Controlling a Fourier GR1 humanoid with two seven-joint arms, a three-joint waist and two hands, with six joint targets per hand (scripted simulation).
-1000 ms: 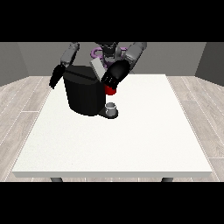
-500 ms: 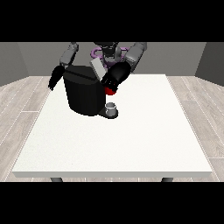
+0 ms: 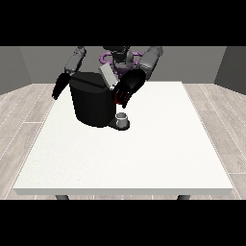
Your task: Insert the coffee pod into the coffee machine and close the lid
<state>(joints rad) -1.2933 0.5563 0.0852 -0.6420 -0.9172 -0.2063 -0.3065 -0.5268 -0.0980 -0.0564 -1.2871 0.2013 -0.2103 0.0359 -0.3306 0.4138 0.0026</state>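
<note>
The black coffee machine (image 3: 91, 104) stands on the far left part of the white table (image 3: 144, 158). Its grey lid (image 3: 108, 77) is tilted up at the machine's top right. The black hand at the view's right (image 3: 128, 88) hangs at the machine's front top corner, just right of the lid. A red thing at the machine (image 3: 118, 99) peeks out under that hand. A small grey thing (image 3: 122, 118) sits on the machine's base below. The hand at the view's left (image 3: 59, 87) hangs beside the machine's left side, apart from it, fingers relaxed.
The robot's torso (image 3: 120, 57) is behind the machine at the table's far edge. The white tabletop stretches wide in front of and to the right of the machine. Wooden floor surrounds the table.
The hand at the view's right has stayed in about the same place at the machine's top, its fingers now a bit lower. The grey lid still sits at about the same height, close beside that hand. The other hand has barely moved.
</note>
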